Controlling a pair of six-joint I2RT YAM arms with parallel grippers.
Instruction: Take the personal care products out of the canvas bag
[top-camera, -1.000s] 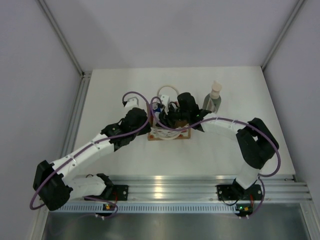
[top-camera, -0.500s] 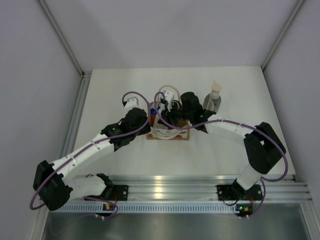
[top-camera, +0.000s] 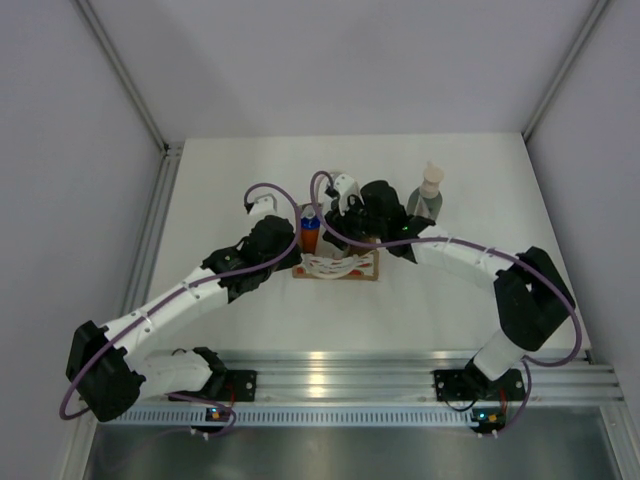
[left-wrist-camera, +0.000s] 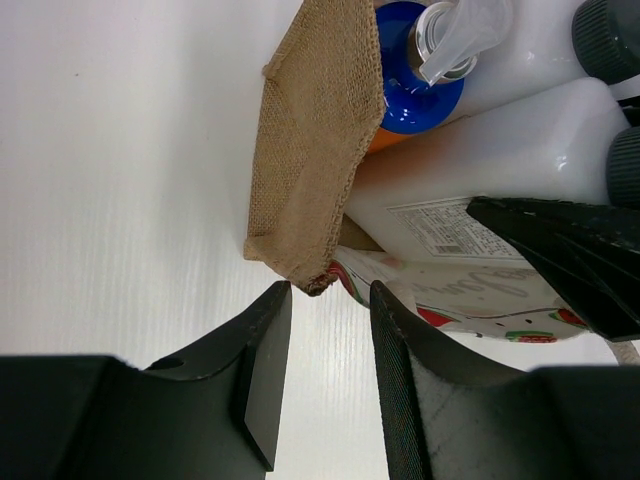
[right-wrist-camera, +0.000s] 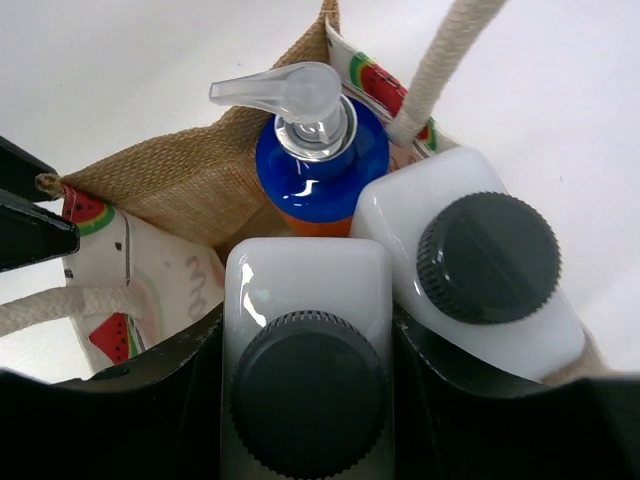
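Observation:
The canvas bag (top-camera: 340, 266) stands mid-table with its watermelon-print front facing me. My right gripper (right-wrist-camera: 305, 335) reaches into it from above and is shut on a white bottle (right-wrist-camera: 305, 290) with a dark grey cap, one finger on each side. A second white bottle (right-wrist-camera: 490, 270) and the orange bottle with the blue top (right-wrist-camera: 320, 160) stand in the bag beside it. My left gripper (left-wrist-camera: 325, 300) is open at the bag's left front corner (left-wrist-camera: 315, 130), whose frayed tip lies just at the fingertips. The grey-green pump bottle (top-camera: 427, 198) stands on the table right of the bag.
The bag's cream handles (right-wrist-camera: 440, 60) loop beside the bottles. Grey walls close the table at left, right and back. My right arm's purple cable (top-camera: 330, 225) hangs over the bag. White tabletop (top-camera: 220, 180) lies left of the bag.
My right gripper has shifted a little toward the back over the bag. The orange bottle's blue top now shows at the bag's left end. The left arm has barely moved.

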